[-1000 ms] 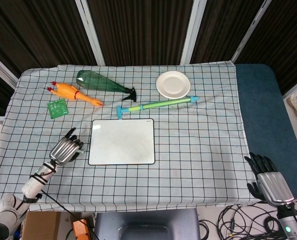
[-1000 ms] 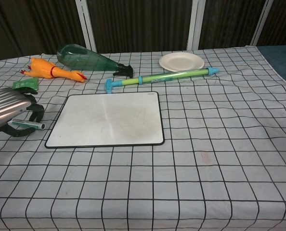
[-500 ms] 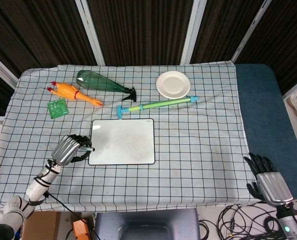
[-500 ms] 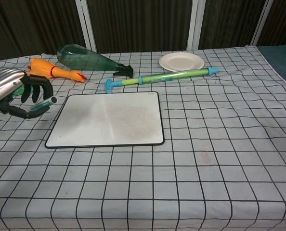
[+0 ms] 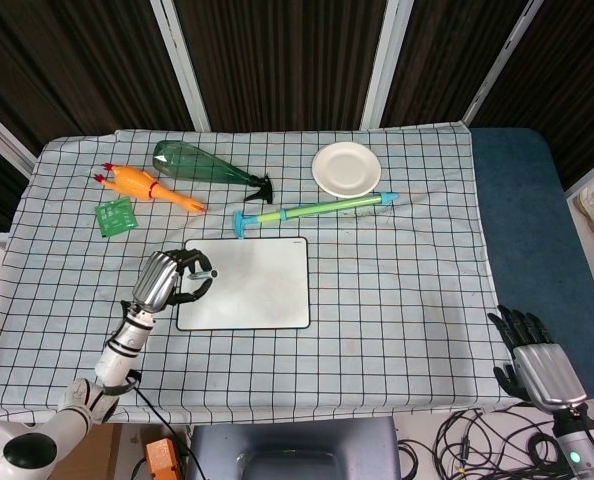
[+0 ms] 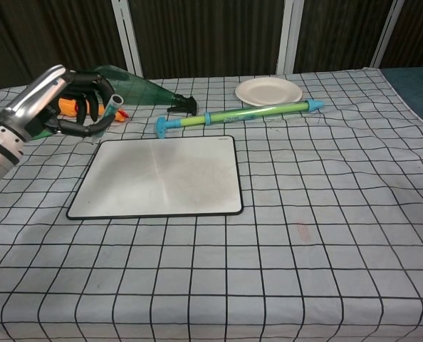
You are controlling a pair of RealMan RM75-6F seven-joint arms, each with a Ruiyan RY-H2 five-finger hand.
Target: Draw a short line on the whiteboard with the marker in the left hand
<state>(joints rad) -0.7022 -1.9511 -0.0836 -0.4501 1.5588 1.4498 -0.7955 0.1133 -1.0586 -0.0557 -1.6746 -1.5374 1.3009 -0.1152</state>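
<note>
The whiteboard (image 5: 249, 283) (image 6: 162, 175) lies flat in the middle of the checked cloth, its surface blank. My left hand (image 5: 169, 280) (image 6: 63, 100) hovers above the board's left edge, raised off the table, and grips the marker (image 5: 203, 274) (image 6: 112, 107) in curled fingers. The marker's tip points to the right, over the board's left part. My right hand (image 5: 533, 360) rests off the table at the lower right of the head view, fingers spread and holding nothing; the chest view does not show it.
Behind the board lie a green and blue water squirter (image 5: 315, 209), a white plate (image 5: 346, 168), a green bottle (image 5: 202, 165), an orange rubber chicken (image 5: 150, 187) and a green card (image 5: 116, 215). A blue mat (image 5: 537, 230) lies to the right of the cloth.
My left hand lifted the marker off the cloth left of the board, rose, and travelled right to the board's left edge. The right hand stayed put.
</note>
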